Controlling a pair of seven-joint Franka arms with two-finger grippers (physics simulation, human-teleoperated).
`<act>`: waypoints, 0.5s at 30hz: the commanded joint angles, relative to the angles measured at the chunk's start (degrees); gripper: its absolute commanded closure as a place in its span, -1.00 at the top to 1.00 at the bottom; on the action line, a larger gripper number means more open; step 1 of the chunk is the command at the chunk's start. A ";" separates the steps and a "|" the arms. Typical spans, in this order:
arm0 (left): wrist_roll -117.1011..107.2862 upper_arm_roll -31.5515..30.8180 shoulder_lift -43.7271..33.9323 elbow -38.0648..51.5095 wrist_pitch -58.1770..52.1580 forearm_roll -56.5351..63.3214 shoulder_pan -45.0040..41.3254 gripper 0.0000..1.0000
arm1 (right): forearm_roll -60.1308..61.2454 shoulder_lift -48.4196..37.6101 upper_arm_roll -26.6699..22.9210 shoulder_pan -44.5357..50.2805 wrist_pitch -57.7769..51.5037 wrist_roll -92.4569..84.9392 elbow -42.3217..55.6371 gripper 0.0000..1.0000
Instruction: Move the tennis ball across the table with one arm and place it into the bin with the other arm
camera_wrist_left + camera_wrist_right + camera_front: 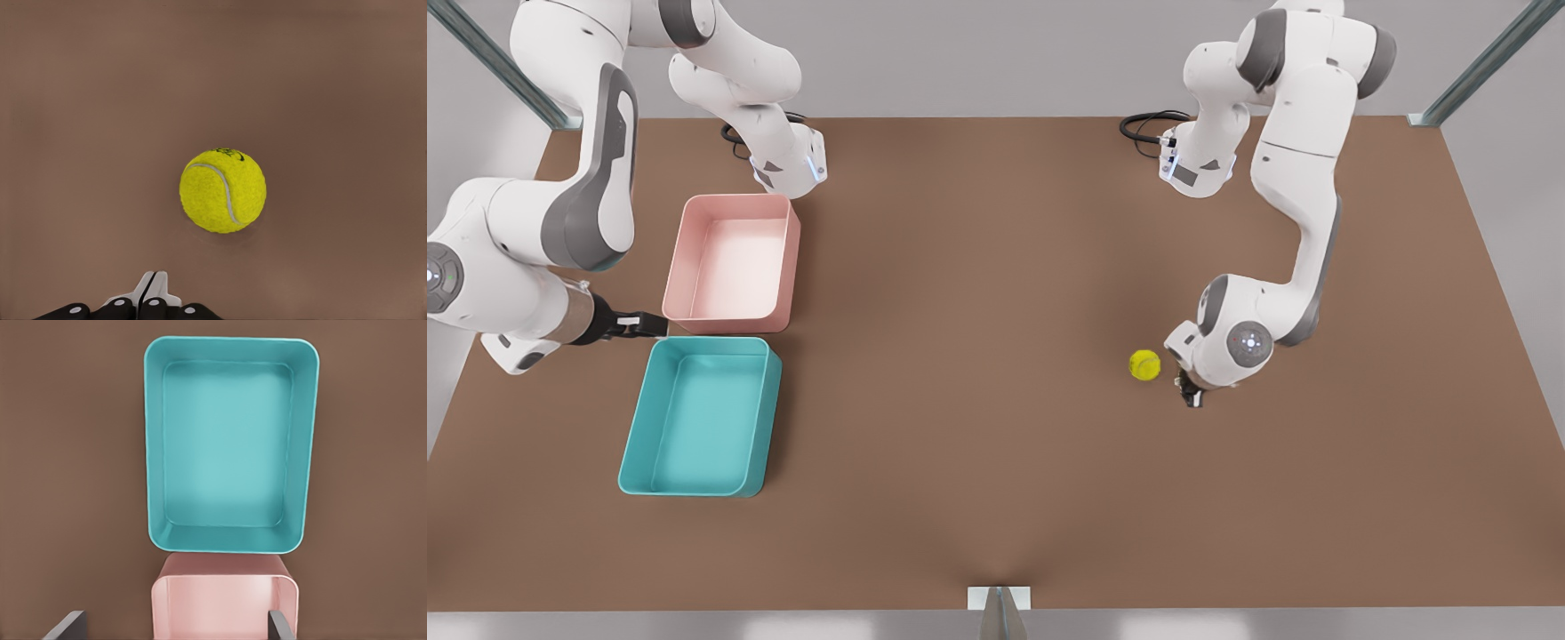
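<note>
Two bins on the brown desk (996, 444), toward the front view's left: one pink bin (734, 260), one teal bin (698, 418). They sit just beside each other, short ends facing, pink nearer the arm bases. Both hold nothing; only bare floors show inside. In the right wrist view the teal bin (230, 440) and the pink bin (223, 603) line up the same way.

One ball (1144, 364), yellow-green with a pale seam, rests on the desk toward the front view's right, well apart from both bins. In the left wrist view the ball (223, 191) lies free on the bare surface, nothing touching it.

Two white arms. Left claw (1190, 394) sits low, just beside the ball, on the front view's right; in its wrist view the left claw (148, 293) has its fingers pressed together, holding nothing, with a gap to the ball.

Right claw (645, 324) is at the front view's left, level with the gap between the two bins, by their outer side. In its wrist view the fingers (281, 624) stand spread wide apart, gripping nothing.
</note>
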 commanded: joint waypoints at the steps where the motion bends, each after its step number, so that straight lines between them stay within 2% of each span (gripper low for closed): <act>1: -29.85 -0.24 -0.93 0.84 -6.63 -4.62 1.60 -0.57 | 0.24 0.06 0.00 0.01 -0.18 -0.41 0.03 1.00; 3: -39.42 3.10 -3.93 2.60 -12.69 -6.11 3.36 -0.57 | 0.24 0.06 0.00 0.01 -0.18 -0.41 0.03 1.00; 5: -60.25 3.10 -6.56 4.18 -15.85 -5.15 2.92 -0.57 | 0.33 0.06 0.00 0.01 -0.18 -0.50 0.03 1.00; 7: -77.12 2.13 -6.74 17.00 -33.94 3.29 2.84 -0.57 | 0.33 0.14 0.00 0.01 -0.18 -0.41 0.03 1.00; 8: -83.63 1.25 -6.65 27.02 -47.13 3.38 2.92 -0.57 | 0.33 0.14 0.00 0.01 -0.18 -0.41 0.03 1.00; 11: -95.68 -1.82 -5.77 47.86 -66.92 2.76 3.01 -0.57 | 0.33 0.14 -0.09 0.09 -0.18 -0.41 0.03 1.00; 12: -96.21 -2.96 -6.04 48.92 -66.84 2.59 3.27 -0.37 | 0.33 0.23 0.00 0.01 -0.18 -0.33 0.03 1.00; 13: -95.86 -2.96 -6.65 48.74 -66.84 2.41 3.28 0.88 | 0.41 0.32 0.00 0.01 -0.18 -0.33 0.03 1.00; 14: -96.21 -2.70 -8.67 45.85 -66.49 3.11 3.28 1.00 | 0.50 0.32 0.00 0.01 -0.18 -0.41 0.03 1.00; 15: -114.72 -0.24 -11.66 41.45 -56.83 1.01 3.19 1.00 | 0.50 0.32 -0.01 0.01 -0.18 -0.33 0.03 1.00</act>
